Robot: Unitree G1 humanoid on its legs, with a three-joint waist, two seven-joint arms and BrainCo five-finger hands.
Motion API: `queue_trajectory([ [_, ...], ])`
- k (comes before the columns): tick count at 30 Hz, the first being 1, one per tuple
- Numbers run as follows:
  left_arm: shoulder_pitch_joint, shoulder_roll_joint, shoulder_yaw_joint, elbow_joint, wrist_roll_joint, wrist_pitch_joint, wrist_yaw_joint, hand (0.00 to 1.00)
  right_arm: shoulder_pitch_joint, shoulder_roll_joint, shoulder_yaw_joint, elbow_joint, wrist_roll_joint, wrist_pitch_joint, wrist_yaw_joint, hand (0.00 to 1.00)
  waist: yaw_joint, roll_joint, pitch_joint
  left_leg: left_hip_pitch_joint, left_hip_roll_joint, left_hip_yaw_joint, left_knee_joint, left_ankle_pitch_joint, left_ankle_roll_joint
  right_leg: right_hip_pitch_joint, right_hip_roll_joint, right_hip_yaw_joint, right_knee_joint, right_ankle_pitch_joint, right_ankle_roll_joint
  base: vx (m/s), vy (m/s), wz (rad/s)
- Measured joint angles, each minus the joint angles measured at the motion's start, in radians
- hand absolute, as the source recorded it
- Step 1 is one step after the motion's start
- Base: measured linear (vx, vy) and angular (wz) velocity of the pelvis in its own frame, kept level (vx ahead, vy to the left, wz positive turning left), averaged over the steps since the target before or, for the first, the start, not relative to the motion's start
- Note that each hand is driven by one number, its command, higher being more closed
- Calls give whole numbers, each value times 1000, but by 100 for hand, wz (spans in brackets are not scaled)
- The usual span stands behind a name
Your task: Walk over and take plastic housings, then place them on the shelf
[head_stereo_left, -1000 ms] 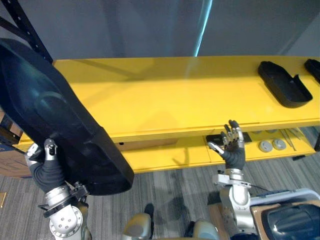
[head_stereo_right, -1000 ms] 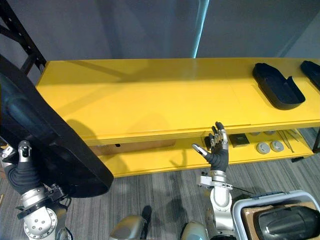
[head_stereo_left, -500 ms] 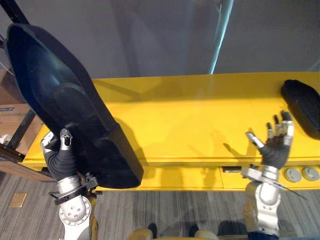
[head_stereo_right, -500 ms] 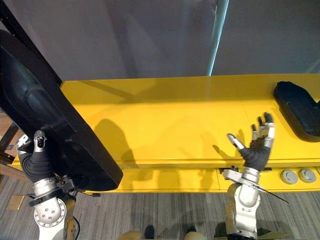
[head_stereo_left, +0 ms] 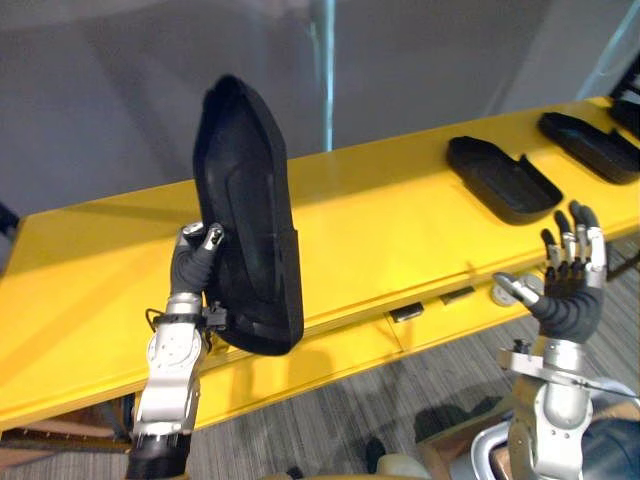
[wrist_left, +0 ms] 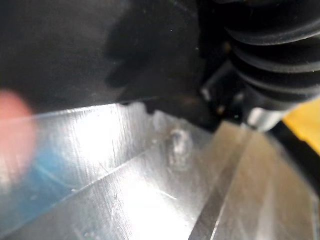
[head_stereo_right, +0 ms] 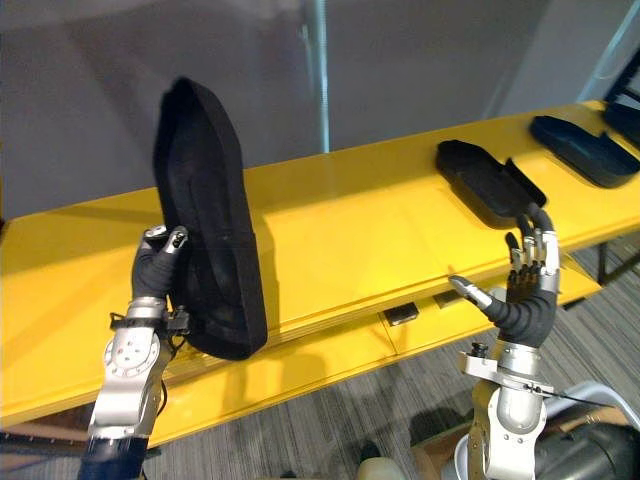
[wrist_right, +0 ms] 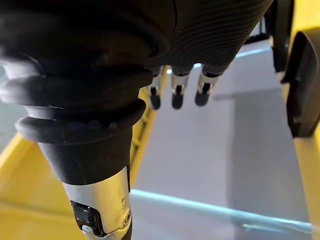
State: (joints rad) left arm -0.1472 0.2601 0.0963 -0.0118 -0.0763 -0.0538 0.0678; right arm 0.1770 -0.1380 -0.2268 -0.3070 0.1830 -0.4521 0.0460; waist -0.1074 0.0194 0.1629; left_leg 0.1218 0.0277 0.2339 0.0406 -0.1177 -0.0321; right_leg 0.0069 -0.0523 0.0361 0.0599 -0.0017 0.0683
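A large black plastic housing (head_stereo_left: 250, 230) stands nearly upright on its end over the front edge of the yellow shelf (head_stereo_left: 380, 220). My left hand (head_stereo_left: 195, 262) grips its near edge from the left, with thumb and fingers curled on the rim. In the left wrist view the housing's dark surface (wrist_left: 75, 45) sits close against the hand. My right hand (head_stereo_left: 570, 290) is raised off the shelf's front right, fingers straight and spread, holding nothing. The right wrist view shows its fingers (wrist_right: 175, 95) extended.
Three more black housings (head_stereo_left: 500, 180) (head_stereo_left: 590, 145) lie flat on the shelf's right part. A lower yellow shelf (head_stereo_left: 330, 350) carries small parts (head_stereo_left: 405, 313). A bin holding another dark housing (head_stereo_right: 590, 455) sits at the lower right. A grey wall backs the shelf.
The view has swung to the right. My left hand has turned the housing more upright and brought it in over the shelf. The right hand stays open and raised.
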Motion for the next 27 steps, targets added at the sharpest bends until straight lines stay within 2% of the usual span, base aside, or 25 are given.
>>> queue_trajectory([
  [1,-51,18,-1,97,-4,21,6,100,0,-18,14,0,0,3,20,0,-17,6,-2,-2,0,8,1,0,0,-6,1,7,2,3,0,-63,0,-29],
  [3,-135,45,-9,244,-7,64,36,100,-1,-51,29,0,9,22,51,0,-26,18,-4,-1,1,28,1,1,0,-16,6,28,3,9,2,-42,-1,-27],
  [4,-179,65,-11,318,-18,89,51,100,-1,-72,42,0,22,33,71,0,-44,25,-4,-4,1,32,0,1,0,-24,6,33,6,10,3,-36,1,-26],
  [7,-265,102,-38,434,-81,127,77,100,-1,-105,53,1,50,45,116,0,-62,41,0,-7,-1,50,-5,1,0,-43,8,55,14,11,4,-16,2,-19],
  [10,-367,118,-81,546,-93,166,92,100,-3,-138,85,2,80,66,161,0,-79,52,5,-18,-4,57,-6,2,-1,-62,7,69,19,11,5,-1,8,-11],
  [12,-457,136,-98,628,-126,194,110,100,-38,-162,113,2,88,78,195,0,-87,57,39,-24,-8,78,-5,4,0,-89,8,86,40,12,6,-34,9,-24],
  [14,-565,170,-102,705,-191,232,149,100,-120,-195,171,1,127,92,226,0,-115,70,86,-77,-20,94,3,12,10,-159,2,111,74,13,8,-77,5,-19],
  [19,-685,214,-104,729,-270,237,157,100,-160,-212,248,-28,153,148,240,0,-131,75,190,-118,-20,111,27,21,3,-228,4,133,132,7,4,-42,-28,-11],
  [24,-674,244,-105,694,-362,237,86,100,-154,-225,282,-80,157,155,239,0,-141,85,215,-123,-19,124,29,22,3,-240,5,133,151,2,8,-18,-28,0],
  [25,-666,244,-114,686,-384,238,75,0,-153,-225,286,-83,157,155,239,0,-140,85,215,-123,-20,133,30,22,3,-244,4,133,160,-3,12,-36,-15,0],
  [27,-650,244,-118,663,-399,255,76,0,-150,-225,306,-83,157,155,238,0,-138,85,215,-123,-23,135,31,22,3,-251,1,134,178,-11,11,-16,-11,1],
])
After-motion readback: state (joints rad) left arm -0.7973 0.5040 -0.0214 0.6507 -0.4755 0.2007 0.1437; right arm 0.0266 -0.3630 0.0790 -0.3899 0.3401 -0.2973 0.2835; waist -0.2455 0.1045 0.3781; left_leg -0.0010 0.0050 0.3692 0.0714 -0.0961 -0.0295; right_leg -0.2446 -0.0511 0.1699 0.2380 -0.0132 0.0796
